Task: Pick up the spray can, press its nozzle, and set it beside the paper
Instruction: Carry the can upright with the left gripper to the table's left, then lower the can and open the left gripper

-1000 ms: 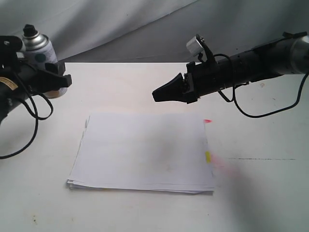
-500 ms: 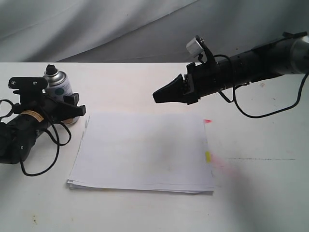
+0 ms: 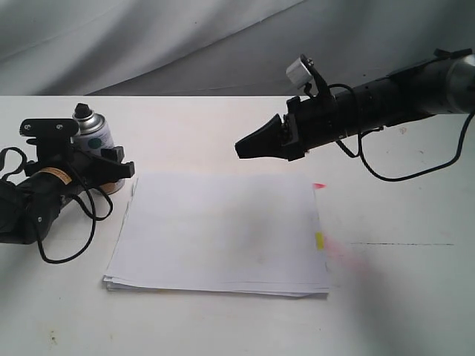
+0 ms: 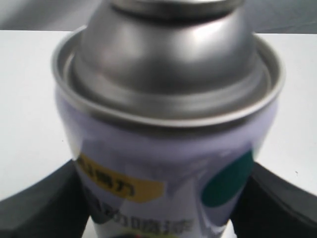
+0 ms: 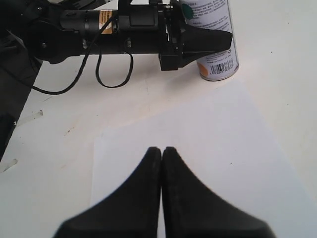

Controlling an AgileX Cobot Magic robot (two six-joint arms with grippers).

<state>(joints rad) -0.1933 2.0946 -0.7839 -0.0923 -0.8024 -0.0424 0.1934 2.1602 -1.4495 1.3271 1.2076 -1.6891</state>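
The spray can (image 3: 96, 136) stands upright on the table at the far left corner of the paper (image 3: 223, 230), with its black nozzle (image 3: 82, 111) on top. My left gripper (image 3: 106, 162) is shut on the can body. In the left wrist view the can (image 4: 163, 148) fills the frame, a black finger (image 4: 39, 203) against each side and the nozzle cut off. My right gripper (image 3: 249, 144) hovers shut above the paper's far edge. The right wrist view shows its shut tips (image 5: 162, 150) over the paper (image 5: 208, 148), and the can base (image 5: 218, 64) on the table just off the sheet's corner.
A red tab (image 3: 319, 185) and a yellow tab (image 3: 319, 239) stick out of the paper's right edge. A grey cloth backdrop (image 3: 185, 44) hangs behind the white table (image 3: 401, 297). Cables loop from both arms.
The left arm has come down from the back left and carried the can to the table by the paper's corner. In the last half second it barely shifted. The right arm has not moved.
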